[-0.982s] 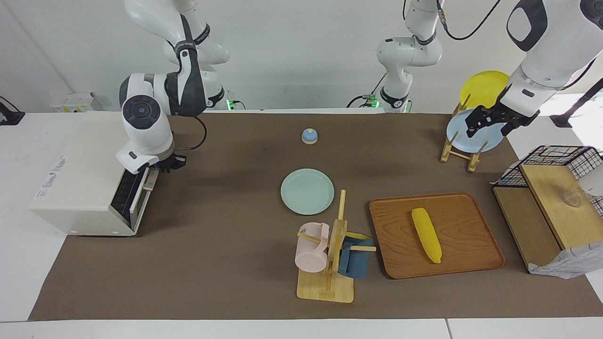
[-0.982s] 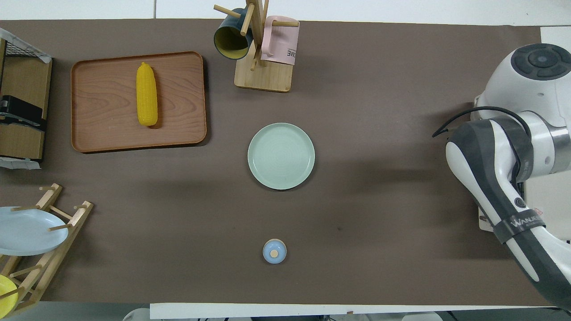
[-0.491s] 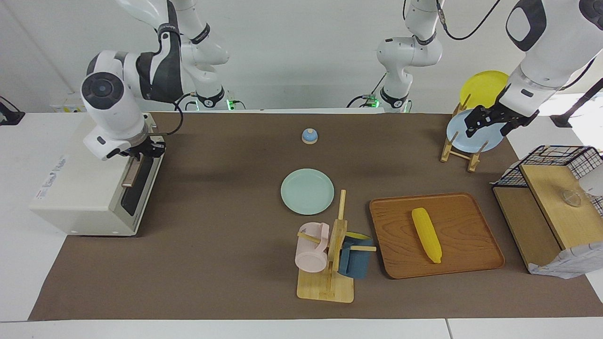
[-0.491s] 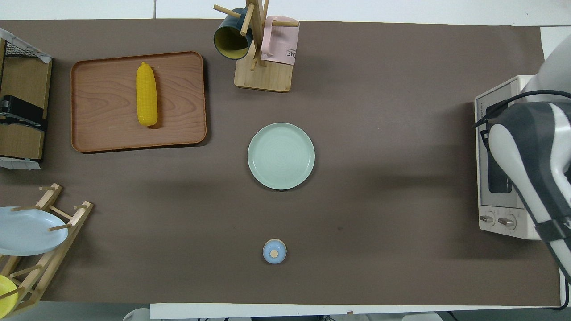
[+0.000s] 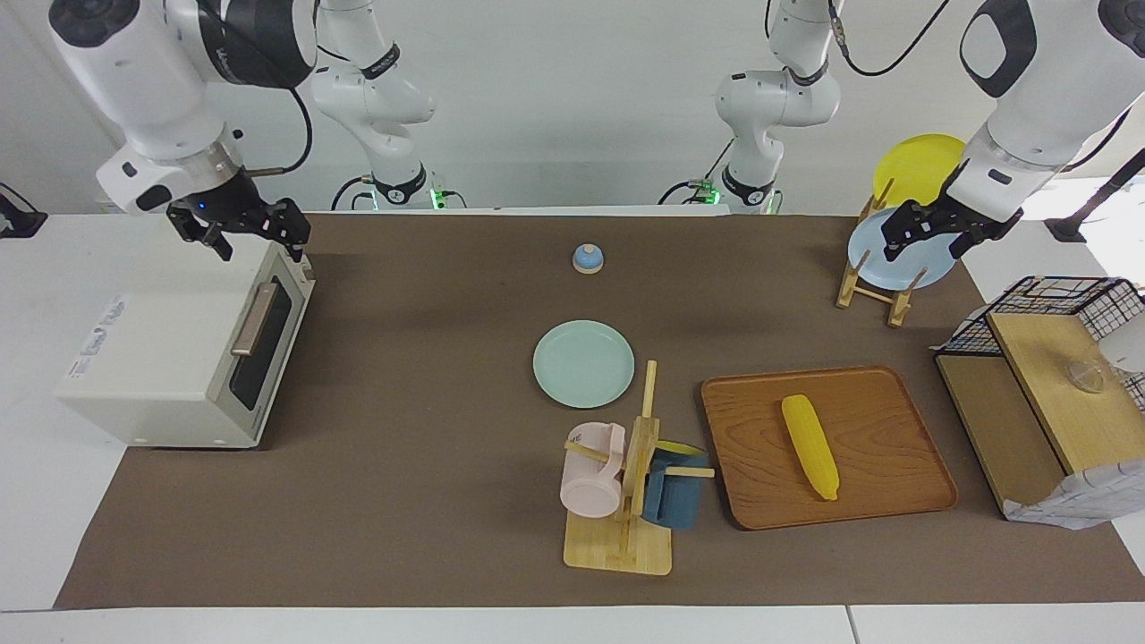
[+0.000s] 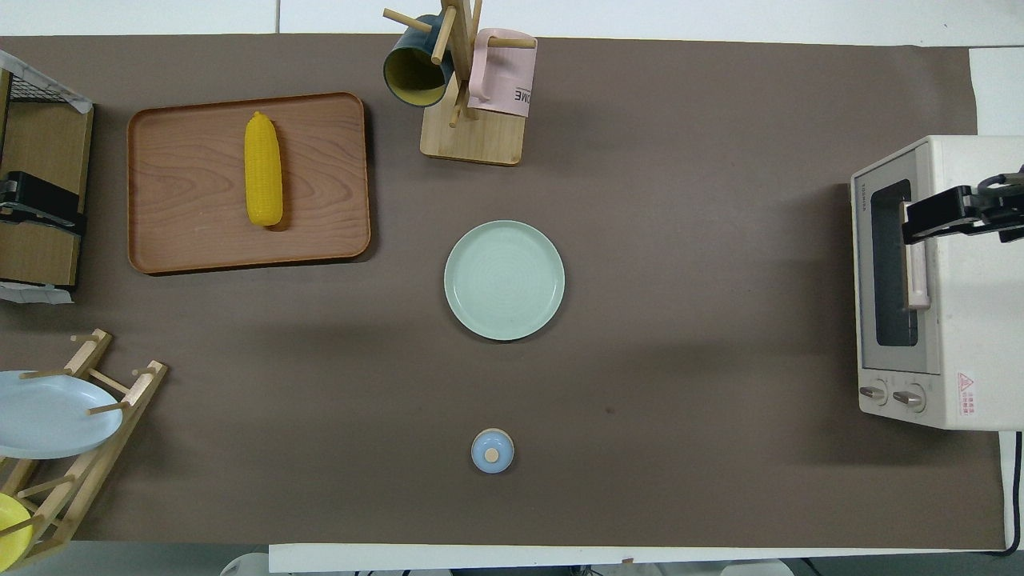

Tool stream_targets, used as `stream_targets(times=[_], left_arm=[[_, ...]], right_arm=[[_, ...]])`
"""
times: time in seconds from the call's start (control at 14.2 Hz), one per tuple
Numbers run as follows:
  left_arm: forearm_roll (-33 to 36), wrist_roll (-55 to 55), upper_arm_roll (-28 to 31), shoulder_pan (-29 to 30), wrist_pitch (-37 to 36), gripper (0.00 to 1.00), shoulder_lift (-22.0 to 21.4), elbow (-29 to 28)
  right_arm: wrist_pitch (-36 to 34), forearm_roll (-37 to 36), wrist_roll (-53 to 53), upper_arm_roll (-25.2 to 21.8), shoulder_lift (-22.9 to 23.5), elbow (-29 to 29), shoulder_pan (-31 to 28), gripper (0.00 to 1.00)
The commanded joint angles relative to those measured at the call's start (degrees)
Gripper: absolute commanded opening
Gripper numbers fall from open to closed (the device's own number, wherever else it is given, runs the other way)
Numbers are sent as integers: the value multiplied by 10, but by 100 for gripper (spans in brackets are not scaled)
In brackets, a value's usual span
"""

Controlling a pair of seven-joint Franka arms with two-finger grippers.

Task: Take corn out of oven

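Yellow corn (image 5: pixel 810 446) on wooden tray (image 5: pixel 894 420)

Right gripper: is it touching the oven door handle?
Apart. In the facing view the right gripper hangs open above the oven, with clear space down to the tan handle on the shut door.

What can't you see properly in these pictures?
- Inside of the oven: both views, its dark door is shut.
- Yellow plate: overhead view, cut off by the picture's edge.
- Right gripper: overhead view, mostly cut off by the edge.
- Left gripper: overhead view, partly cut off by the edge.
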Motion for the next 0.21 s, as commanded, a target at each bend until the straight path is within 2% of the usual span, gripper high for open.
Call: stream_targets(times=[0.0, 0.14], left_arm=[[-2, 6, 3, -4, 2, 100, -5, -5], [-2, 6, 3, -4, 5, 100, -5, -5]], right_arm=[[-23, 15, -5, 2, 30, 43, -15, 100], [-17, 14, -6, 1, 31, 41, -20, 100]])
